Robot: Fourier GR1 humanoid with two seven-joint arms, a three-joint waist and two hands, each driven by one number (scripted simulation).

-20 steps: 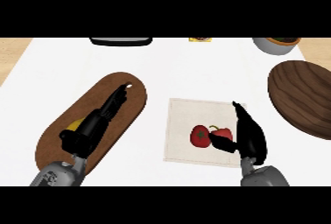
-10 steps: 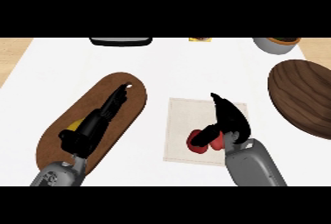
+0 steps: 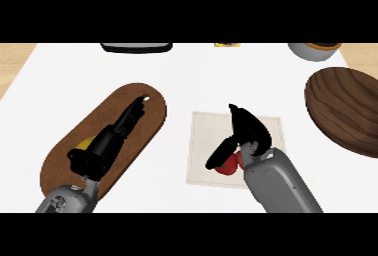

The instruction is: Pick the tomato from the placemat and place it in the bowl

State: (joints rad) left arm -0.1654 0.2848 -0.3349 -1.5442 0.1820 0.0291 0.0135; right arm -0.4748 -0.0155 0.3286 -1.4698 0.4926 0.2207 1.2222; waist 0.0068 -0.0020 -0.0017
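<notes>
A white counter (image 3: 221,70) fills the view, and the biggest thing on it is a long dark wooden cutting board (image 3: 74,150) lying slantwise on the left side. At the right edge sits a wide dark wooden bowl (image 3: 347,112), partly cut off by the frame and well apart from the middle of the counter. Between the board and the bowl lies a pale square placemat (image 3: 210,127). The right hand (image 3: 247,131) is over the placemat, its grey forearm rising from the lower edge; the fingers reach forward and the thumb angles down to the left, so that the hand curls over the red tomato (image 3: 227,165). Only a small part of the tomato shows, beneath the thumb and against the wrist, over the lower half of the placemat. The left hand (image 3: 111,140) lies stretched along the cutting board, fingers straight and together, pointing up and to the right. Just beside its wrist a small yellow object (image 3: 83,143) peeks out on the board.
</notes>
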